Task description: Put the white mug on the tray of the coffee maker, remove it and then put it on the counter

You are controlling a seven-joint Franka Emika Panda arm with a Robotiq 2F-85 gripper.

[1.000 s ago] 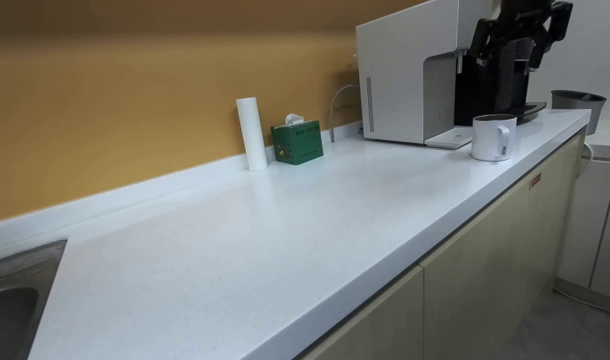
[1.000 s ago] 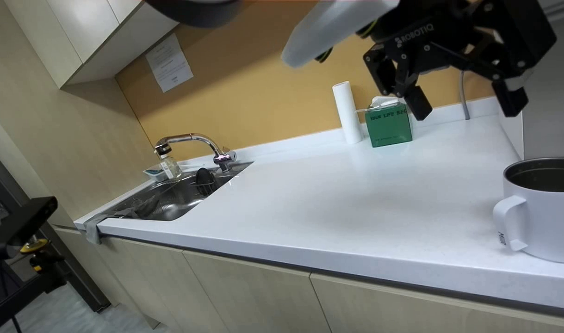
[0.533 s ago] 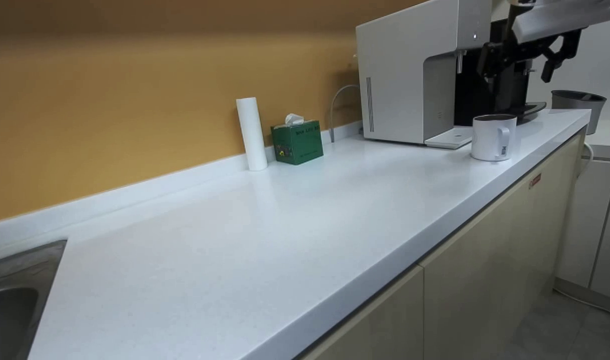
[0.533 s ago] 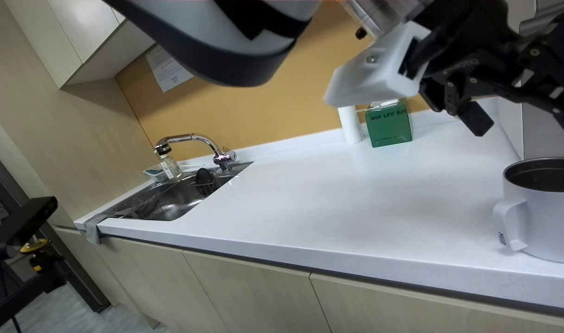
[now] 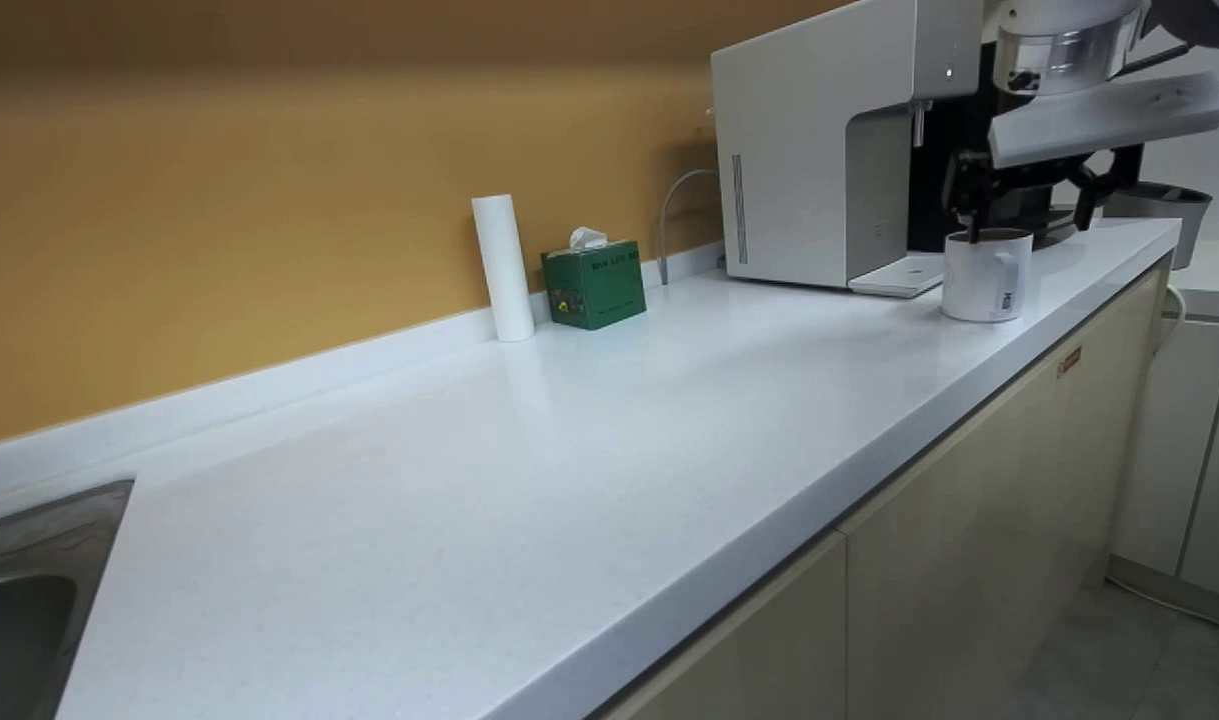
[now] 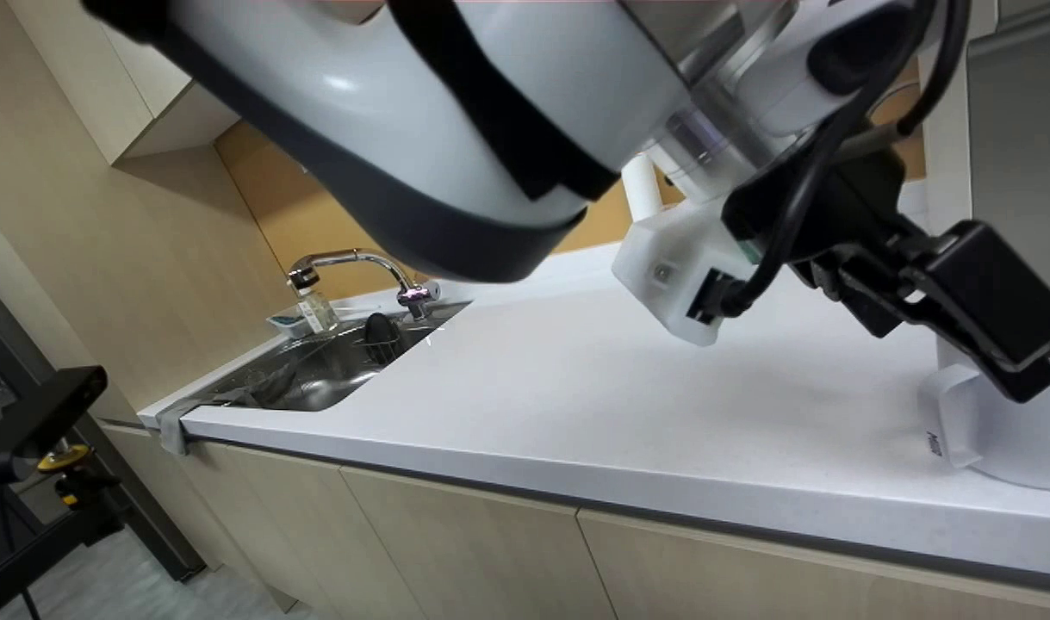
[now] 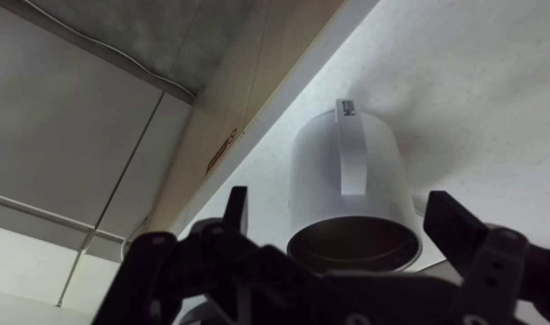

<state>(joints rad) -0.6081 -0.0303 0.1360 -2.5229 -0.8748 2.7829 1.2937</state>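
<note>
The arm [image 6: 576, 77] is white — end effector [image 5: 1028, 228] black

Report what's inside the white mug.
In the wrist view, the white mug shows a dark interior with a faint curved line, too dim to tell bottom from liquid. In an exterior view, the gripper covers much of the opening.

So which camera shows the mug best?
The wrist view: the mug is large, handle and mouth showing. In an exterior view the mug is small but uncropped; in an exterior view the frame crops the mug and the claw covers part.
</note>
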